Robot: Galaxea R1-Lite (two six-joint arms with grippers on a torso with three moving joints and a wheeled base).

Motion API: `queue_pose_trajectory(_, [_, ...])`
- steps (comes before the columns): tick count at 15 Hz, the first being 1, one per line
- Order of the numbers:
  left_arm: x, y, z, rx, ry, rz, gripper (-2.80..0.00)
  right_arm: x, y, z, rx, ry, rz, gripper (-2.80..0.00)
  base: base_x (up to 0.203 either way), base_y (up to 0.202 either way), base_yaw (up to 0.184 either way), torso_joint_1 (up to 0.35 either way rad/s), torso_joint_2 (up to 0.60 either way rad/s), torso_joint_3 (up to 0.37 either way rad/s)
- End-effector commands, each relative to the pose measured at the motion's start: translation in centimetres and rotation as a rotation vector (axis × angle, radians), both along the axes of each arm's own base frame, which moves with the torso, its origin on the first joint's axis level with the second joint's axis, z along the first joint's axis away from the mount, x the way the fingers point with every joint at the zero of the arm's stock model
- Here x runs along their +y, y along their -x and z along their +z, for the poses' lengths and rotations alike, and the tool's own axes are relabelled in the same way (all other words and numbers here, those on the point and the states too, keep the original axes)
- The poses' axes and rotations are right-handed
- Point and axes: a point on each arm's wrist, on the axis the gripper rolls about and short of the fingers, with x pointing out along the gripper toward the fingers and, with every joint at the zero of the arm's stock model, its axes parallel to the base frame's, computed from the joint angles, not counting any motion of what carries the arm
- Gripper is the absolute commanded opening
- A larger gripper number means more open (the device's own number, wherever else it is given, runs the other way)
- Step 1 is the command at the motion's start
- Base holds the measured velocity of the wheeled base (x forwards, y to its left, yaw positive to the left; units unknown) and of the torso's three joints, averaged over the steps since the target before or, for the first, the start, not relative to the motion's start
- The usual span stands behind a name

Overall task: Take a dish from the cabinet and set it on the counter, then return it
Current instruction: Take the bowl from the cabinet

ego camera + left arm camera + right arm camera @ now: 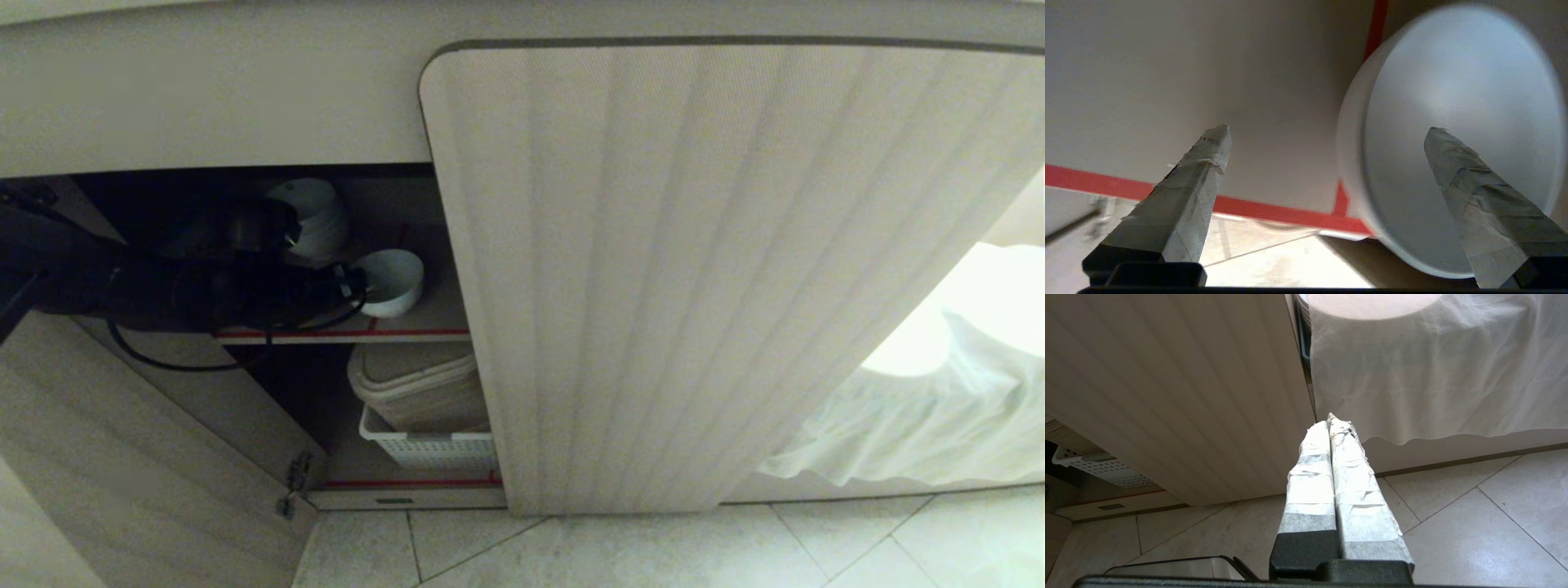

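left end effector [353,282]: fingers apart, one inside the dish [393,282], at 9 o'clock of it | dish: on cabinet shelf [424,317] | right end effector [1331,426]: fingers together, parked

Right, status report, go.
Left tool open, one finger inside the dish, the other outside. Dish on the cabinet shelf. Right tool shut, parked. Nothing blocking.

The right gripper [1329,421] hangs above the tiled floor [1474,522], its taped jaws pressed together and empty. Ahead stands the cabinet's ribbed door [1180,400]; beside it a white cloth [1433,371] hangs. A white perforated basket [1098,467] shows past the door's edge.
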Motion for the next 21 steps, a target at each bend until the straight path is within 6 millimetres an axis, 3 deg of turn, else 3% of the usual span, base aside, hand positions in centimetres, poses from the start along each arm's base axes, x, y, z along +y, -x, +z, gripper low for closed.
queue_pose_trajectory(1, [-0.13,-0.29,-0.09,0.001,0.018,0.008,0.0,0.0,-0.01,0.0,0.001,-0.001,0.0,-2.8,0.0,0.0,0.0,0.0,0.0,0.0])
queue_pose_trajectory(21, [0.08,-1.08,-0.5,0.071,0.019,0.016,0.0,0.0,-0.01,0.0,0.001,-0.001,0.0,-2.8,0.0,0.0,0.0,0.0,0.0,0.0])
